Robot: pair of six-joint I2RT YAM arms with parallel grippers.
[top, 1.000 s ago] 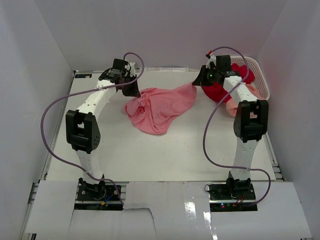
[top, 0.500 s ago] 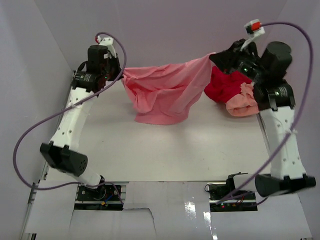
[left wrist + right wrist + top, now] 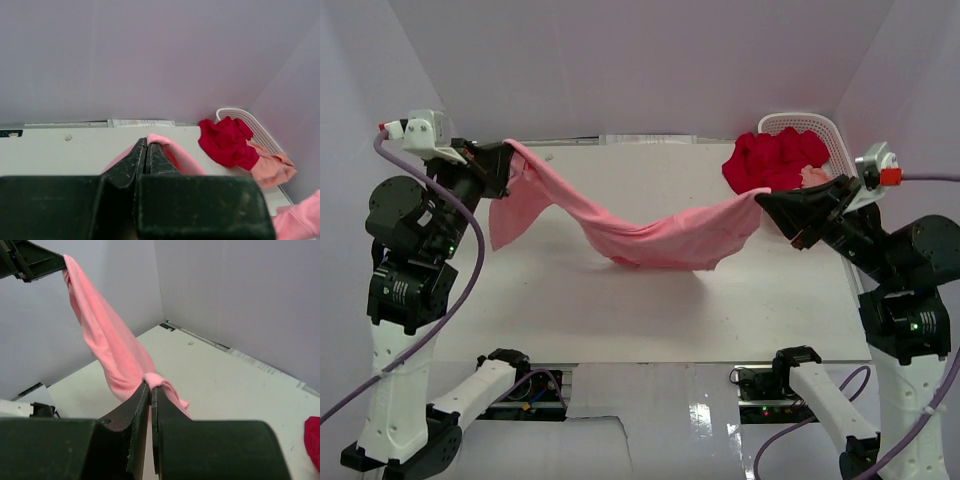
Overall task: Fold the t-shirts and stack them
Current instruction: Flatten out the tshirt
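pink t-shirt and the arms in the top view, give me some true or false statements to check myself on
1. The pink t-shirt is strung between both grippers. True.
2. The left gripper is open and empty. False: it is shut on the pink t-shirt.
3. The red t-shirt lies crumpled at the white basket. True.
4. The right gripper pinches the red t-shirt. False: it is shut on the pink t-shirt.
5. The peach t-shirt lies next to the red t-shirt. True.

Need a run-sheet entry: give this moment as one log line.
left gripper: shut on pink shirt | right gripper: shut on pink shirt | pink shirt: slung between them, sagging | red shirt, peach shirt: at basket
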